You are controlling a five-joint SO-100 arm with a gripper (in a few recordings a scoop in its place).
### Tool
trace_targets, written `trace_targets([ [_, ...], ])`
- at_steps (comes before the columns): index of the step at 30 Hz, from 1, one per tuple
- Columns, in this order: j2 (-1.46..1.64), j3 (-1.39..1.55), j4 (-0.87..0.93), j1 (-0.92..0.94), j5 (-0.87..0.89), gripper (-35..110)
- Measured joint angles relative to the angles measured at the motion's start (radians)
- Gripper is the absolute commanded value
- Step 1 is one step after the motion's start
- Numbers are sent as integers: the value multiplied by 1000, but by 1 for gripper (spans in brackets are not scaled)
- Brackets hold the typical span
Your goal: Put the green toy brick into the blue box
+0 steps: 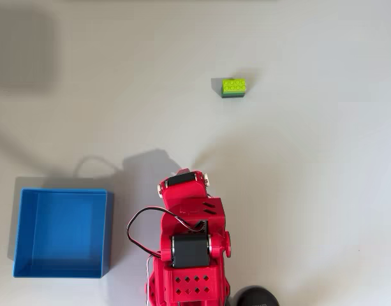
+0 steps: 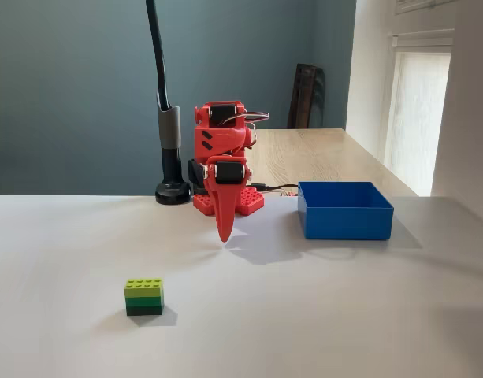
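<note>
One green toy brick (image 1: 233, 87), long axis left-right in overhead view. One blue box (image 1: 61, 233). Gripper (image 2: 224, 234) jaws pressed together.

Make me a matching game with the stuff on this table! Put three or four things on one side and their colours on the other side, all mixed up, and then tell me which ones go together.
Things:
1. toy brick
2. box
3. robot arm
4. camera stand

Colours:
A. bright blue
B. black and grey
C. lime green on top, darker green below
D. red

Pairs: 1-C, 2-A, 3-D, 4-B. In the fixed view the arm's gripper points down at the table, well away from the brick.
</note>
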Motion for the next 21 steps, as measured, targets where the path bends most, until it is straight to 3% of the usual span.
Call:
trace_targets([
  [21,0,0,3,-6,-29,0],
])
